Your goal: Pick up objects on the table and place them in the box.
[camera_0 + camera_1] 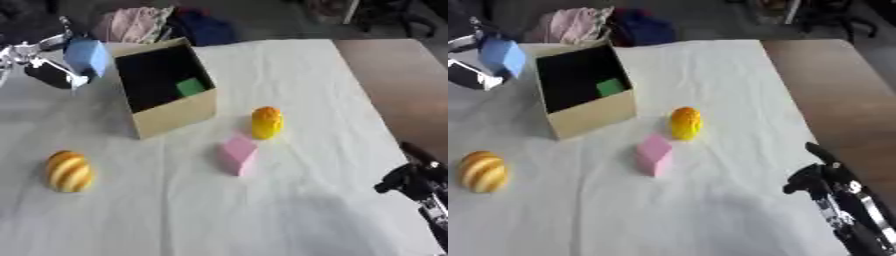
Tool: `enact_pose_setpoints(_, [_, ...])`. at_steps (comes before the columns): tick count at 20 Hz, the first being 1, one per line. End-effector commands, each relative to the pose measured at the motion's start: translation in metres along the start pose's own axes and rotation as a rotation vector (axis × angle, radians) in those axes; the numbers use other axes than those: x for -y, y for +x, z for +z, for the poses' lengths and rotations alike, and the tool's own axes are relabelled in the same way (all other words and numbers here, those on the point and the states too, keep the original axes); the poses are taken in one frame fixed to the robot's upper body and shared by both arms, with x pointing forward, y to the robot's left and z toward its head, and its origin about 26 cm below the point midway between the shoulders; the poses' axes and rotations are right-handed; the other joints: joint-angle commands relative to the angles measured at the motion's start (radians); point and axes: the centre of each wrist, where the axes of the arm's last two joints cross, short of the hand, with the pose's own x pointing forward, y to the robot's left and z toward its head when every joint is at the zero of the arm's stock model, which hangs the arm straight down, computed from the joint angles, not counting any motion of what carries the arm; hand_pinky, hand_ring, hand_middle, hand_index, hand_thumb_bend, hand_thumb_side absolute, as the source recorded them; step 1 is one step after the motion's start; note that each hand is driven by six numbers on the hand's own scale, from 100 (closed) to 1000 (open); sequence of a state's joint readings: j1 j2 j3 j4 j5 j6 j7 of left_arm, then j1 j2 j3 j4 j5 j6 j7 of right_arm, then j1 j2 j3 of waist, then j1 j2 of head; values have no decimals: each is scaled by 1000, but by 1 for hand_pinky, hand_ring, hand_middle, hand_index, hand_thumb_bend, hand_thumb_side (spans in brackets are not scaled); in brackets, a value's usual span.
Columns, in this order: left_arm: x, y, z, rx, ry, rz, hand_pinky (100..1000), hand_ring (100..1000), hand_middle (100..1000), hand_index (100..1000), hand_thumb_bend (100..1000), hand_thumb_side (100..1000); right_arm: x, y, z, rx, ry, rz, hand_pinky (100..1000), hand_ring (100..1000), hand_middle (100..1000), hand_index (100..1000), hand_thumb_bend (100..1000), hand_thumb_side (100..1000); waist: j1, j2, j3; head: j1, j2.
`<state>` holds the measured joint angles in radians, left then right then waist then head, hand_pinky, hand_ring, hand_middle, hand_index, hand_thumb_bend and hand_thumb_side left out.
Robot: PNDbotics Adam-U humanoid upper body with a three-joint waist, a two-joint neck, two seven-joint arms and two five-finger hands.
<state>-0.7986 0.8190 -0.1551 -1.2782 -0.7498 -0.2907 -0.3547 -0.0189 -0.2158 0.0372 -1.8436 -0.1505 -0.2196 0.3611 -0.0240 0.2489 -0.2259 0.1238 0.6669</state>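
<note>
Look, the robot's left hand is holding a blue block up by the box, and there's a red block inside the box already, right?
Nearly. The block inside the box is green, not red; the left eye view shows it against the dark inside. The rest is right: the left hand holds the blue block up beside the box.
</note>
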Motion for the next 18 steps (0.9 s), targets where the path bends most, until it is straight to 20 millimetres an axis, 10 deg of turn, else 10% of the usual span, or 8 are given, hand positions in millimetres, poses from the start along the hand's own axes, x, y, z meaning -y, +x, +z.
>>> enact_pose_setpoints(1, [-30, 19, -2, 100, 94, -8, 609, 500, 475, 744, 100, 248, 5, 6, -3, 18, 12, 24, 664, 577, 573, 966, 100, 546, 15, -24, -2, -2, -11])
enact_pose_setpoints(18, [11, 60, -29, 234, -230, -75, 839, 821, 837, 968, 125, 317, 3, 4, -2, 13, 24, 13, 667, 578, 573, 967, 100, 542, 11, -37, -12, -3, -10])
